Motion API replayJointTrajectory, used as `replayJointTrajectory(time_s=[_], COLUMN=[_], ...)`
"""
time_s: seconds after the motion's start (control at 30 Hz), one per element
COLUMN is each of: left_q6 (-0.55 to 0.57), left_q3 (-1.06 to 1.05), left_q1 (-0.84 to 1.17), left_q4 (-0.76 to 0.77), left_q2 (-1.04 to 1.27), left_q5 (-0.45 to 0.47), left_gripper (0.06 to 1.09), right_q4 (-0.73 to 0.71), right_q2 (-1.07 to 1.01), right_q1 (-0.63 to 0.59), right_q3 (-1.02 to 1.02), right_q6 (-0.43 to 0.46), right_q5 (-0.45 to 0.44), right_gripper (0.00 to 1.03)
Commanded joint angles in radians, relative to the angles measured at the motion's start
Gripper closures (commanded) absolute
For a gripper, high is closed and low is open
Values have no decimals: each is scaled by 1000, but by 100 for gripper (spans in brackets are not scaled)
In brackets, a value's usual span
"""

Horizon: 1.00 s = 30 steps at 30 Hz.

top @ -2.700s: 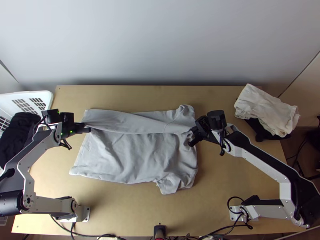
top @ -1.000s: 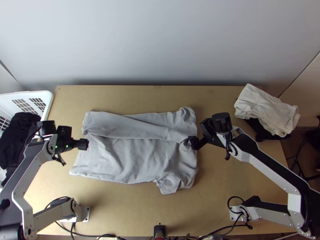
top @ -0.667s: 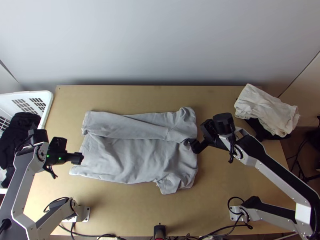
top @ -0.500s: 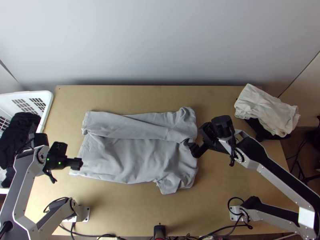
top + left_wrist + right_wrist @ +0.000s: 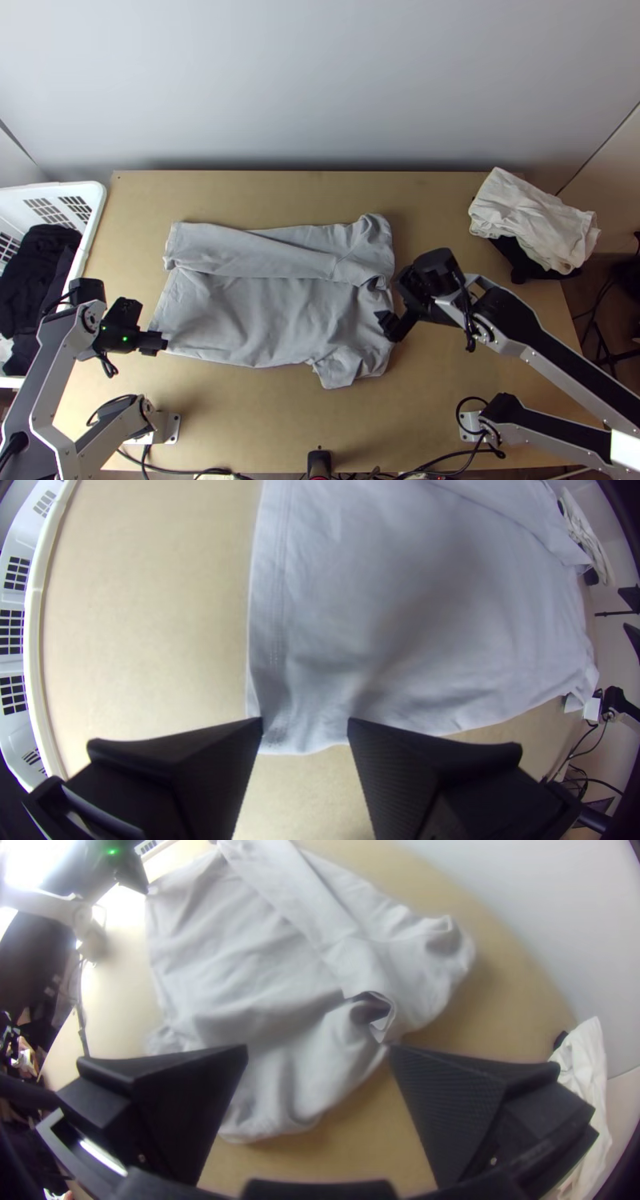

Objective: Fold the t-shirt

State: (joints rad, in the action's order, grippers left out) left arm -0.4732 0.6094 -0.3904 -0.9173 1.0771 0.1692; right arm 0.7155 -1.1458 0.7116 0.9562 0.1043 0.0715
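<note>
The t-shirt [image 5: 264, 320] runs lengthwise from left jaws at its hem corner [image 5: 300, 730] to right jaws seemingly beside its shoulder edge [image 5: 333, 1073] — both spread wide, empty.

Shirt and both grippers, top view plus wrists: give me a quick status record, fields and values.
Shirt: far side folded over, rest spread with wrinkles
Left gripper: open, at shirt's near left corner
Right gripper: open, at shirt's right end
Near side: not folded over
Basket: at table's left, black cloth inside
White cloth: far right, on something dark
</note>
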Motion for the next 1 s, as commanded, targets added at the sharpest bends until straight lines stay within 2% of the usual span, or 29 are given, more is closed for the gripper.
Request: replayJointTrajectory(time_s=[0.0,0.07,0.17,0.47,0.6,0.8,0.97], left_q6=[-19,-18,-13,-13,-10,-2,2], left_q3=[-33,-33,-25,-8,15,53,53], left_q1=[-2,2,-1,-33,-51,-65,-77], left_q4=[17,21,20,-18,-46,-91,-115], left_q2=[35,34,18,-91,-112,-143,-167], left_q5=[0,0,0,0,1,7,13], left_gripper=[80,100,105,105,105,105,105], right_q4=[58,56,58,88,94,39,-77], right_q2=[6,1,0,-3,-6,-9,-9], right_q1=[91,121,166,281,322,347,344], right_q3=[-56,-80,-99,-152,-188,-257,-323], right_q6=[17,31,43,55,60,97,113], right_q5=[1,1,5,59,102,91,14], right_gripper=[4,4,4,5,9,9,9])
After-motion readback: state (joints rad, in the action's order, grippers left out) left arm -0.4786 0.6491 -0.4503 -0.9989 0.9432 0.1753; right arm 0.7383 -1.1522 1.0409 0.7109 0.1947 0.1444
